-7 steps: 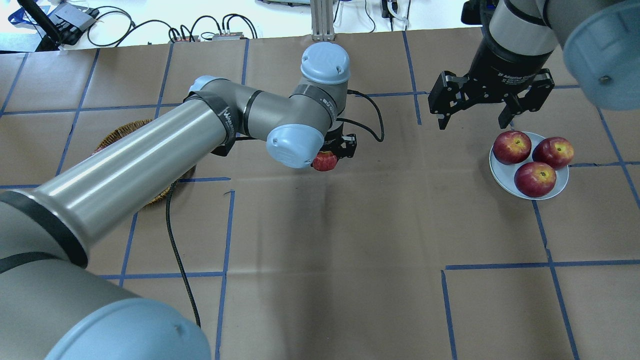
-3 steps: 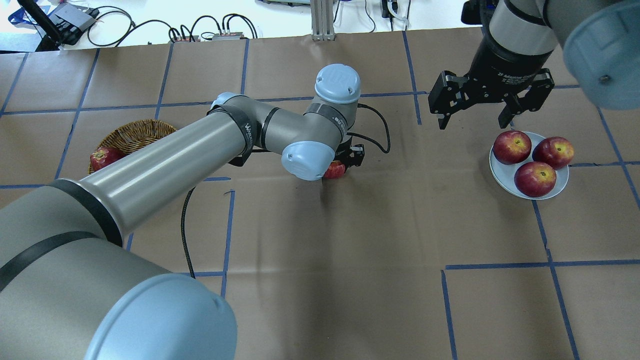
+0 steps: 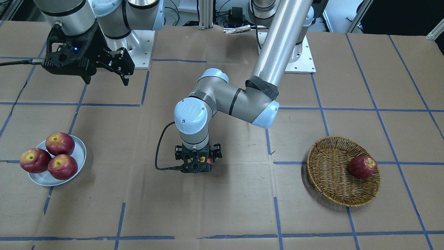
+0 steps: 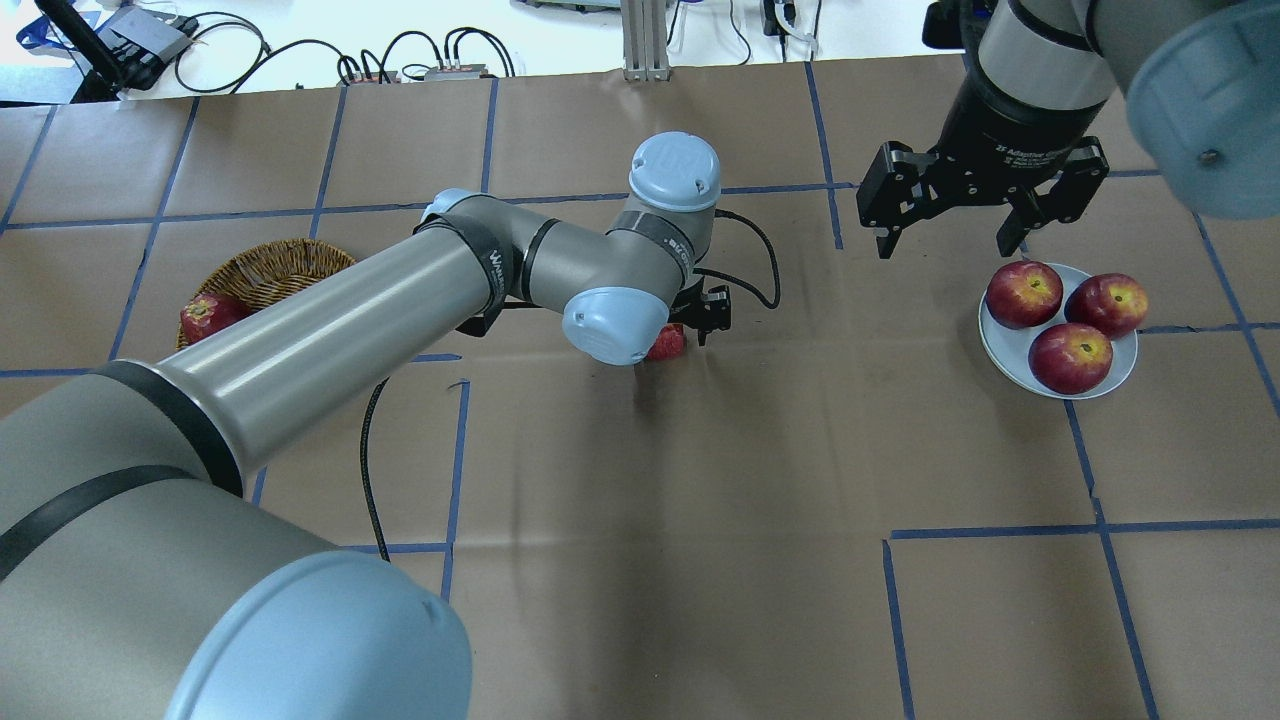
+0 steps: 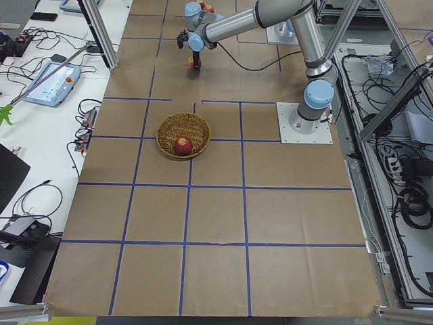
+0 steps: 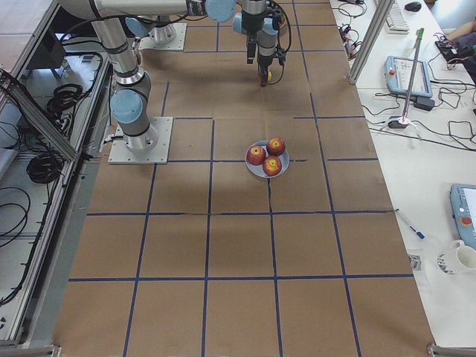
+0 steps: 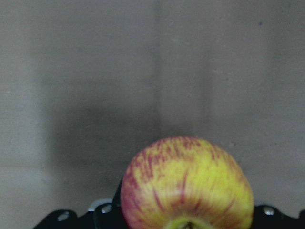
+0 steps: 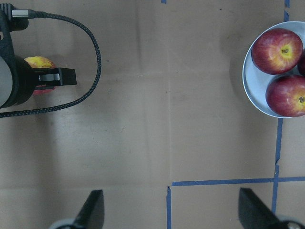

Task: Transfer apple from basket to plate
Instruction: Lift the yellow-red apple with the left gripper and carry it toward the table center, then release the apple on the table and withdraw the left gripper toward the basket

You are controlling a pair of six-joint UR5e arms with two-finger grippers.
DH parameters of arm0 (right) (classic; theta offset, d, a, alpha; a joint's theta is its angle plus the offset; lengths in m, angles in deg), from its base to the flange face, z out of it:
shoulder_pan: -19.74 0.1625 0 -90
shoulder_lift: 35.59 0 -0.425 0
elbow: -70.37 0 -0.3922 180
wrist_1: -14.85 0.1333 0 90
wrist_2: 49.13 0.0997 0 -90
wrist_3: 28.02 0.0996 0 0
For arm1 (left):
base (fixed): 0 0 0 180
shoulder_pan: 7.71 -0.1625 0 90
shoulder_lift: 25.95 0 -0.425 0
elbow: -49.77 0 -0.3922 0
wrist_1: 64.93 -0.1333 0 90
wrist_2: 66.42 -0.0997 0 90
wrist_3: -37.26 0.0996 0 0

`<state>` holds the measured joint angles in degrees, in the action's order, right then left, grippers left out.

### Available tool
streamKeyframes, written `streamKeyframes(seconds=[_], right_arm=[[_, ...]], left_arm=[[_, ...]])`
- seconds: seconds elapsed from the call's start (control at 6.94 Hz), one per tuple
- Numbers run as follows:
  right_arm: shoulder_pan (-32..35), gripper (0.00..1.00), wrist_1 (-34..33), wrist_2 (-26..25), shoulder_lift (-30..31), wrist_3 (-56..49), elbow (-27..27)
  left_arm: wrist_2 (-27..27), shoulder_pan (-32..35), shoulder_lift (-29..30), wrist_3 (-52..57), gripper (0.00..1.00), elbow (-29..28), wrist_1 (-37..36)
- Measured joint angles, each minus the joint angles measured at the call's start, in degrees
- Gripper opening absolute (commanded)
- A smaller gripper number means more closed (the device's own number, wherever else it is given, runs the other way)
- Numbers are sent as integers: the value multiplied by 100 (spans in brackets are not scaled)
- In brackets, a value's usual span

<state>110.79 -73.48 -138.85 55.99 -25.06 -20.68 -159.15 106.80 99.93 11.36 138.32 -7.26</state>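
Note:
My left gripper [image 3: 197, 166] has just let go of the apple [image 7: 186, 183], yellow with red streaks, and is still low over the middle of the table. In the overhead view the apple [image 4: 668, 343] peeks out under the left wrist. It also shows in the right wrist view [image 8: 39, 62]. The wicker basket [image 4: 270, 265] lies to the robot's left [image 3: 329, 173]. The grey-white plate [image 4: 1008, 350] lies to the right [image 3: 81, 147]. My right gripper [image 4: 948, 247] is open and empty, hovering just behind the plate's inner side.
A dark red apple [image 3: 362, 167] lies in the basket. Three dark red apples [image 4: 1070, 357] fill most of the plate. A black cable [image 4: 745, 250] loops from the left wrist. Blue tape lines cross the brown paper table cover.
My left arm has lowered the apple a little, uncovering more of the basket in the overhead view. It has barely moved in the last half second. The right gripper has stayed put.

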Motion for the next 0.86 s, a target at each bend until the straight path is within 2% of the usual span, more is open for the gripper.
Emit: streamKeyframes(seconds=[0.29,0.58,0.86], right_arm=[[0,100,-2,6,0,11,0],[0,100,-8,7,0,29,2],[1,100,-33,5,-11,58,19]], left_arm=[[-5,-32,-285,37,99,-111,208],[-10,-264,-1124,482,99,-167,940],[13,-800,-2226,1471,99,-41,1970]])
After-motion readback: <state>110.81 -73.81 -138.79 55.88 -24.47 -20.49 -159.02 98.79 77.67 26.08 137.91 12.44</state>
